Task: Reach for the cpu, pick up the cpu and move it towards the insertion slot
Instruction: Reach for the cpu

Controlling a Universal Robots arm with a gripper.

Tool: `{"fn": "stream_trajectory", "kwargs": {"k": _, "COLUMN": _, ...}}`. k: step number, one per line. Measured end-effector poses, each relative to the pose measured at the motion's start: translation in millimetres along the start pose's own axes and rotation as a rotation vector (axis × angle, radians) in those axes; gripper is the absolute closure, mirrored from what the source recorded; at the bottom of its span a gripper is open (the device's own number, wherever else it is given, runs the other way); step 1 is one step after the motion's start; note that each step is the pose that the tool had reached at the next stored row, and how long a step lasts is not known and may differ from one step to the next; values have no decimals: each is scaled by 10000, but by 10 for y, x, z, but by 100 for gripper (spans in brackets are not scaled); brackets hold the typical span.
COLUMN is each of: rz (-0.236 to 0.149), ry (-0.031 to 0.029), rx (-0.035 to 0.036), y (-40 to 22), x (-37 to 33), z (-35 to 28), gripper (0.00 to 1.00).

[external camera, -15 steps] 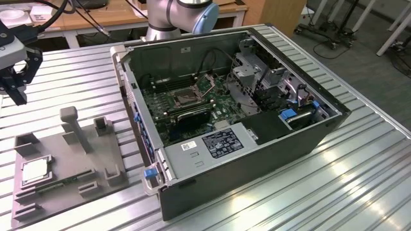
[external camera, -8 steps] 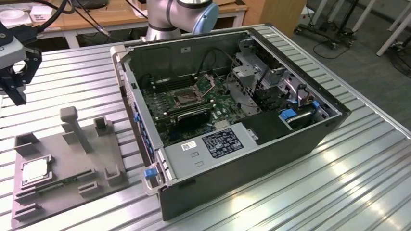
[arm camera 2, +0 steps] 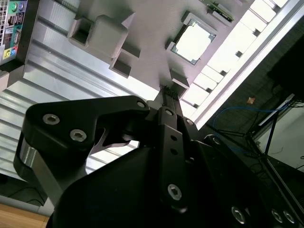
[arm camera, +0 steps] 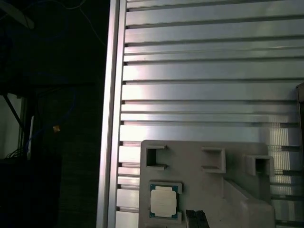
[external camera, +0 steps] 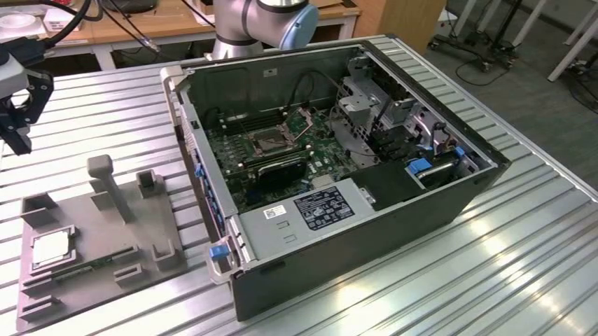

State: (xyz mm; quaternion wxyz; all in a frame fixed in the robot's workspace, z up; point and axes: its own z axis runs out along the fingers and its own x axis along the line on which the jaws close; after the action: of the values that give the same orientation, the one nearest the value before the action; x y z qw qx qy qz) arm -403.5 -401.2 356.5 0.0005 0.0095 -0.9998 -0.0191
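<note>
**Step in hand, as judged:** the reach. Nothing gripped, nothing lifted.

**Gripper** [external camera: 17, 140]: poised high at the exterior view's left edge, above the slatted metal table [external camera: 523, 266]. Well apart from the cpu [external camera: 52, 248]. Tips apparently drawn together in both wrist views, with nothing between them.

**Cpu:** lying flat, silvery top up, in a square recess of the grey fixture plate [external camera: 103, 241]. Close to that plate's edge on the exterior view's left. Untouched.

**Insertion slot** [external camera: 266, 143]: dark square socket in a silvery frame on the green motherboard [external camera: 318, 154], inside the opened computer case [external camera: 374, 238]. Well apart from the cpu, beyond the fixture plate and the case wall. Appears vacant, as far as can be made out.

**Judged necessary for the next move:**
- Widening of the tips past the chip's width.
- Square alignment over the chip, then a straight descent into the recess.
- A light hold on opposite edges only.
- Clearance from the upright posts [external camera: 103, 182] standing near on the same plate.
- Level carriage of so thin a part, with no tilt or scrape against the recess walls.
</note>
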Motion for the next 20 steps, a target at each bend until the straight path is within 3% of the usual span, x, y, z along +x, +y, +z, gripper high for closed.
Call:
{"fn": "stream_trajectory", "kwargs": {"k": 13, "rz": 0, "ry": 0, "rx": 0, "y": 0, "x": 19, "z": 0, "gripper": 89}}
{"fn": "stream_trajectory", "kwargs": {"k": 20, "rz": 0, "ry": 0, "rx": 0, "y": 1, "x": 69, "z": 2, "gripper": 89}}
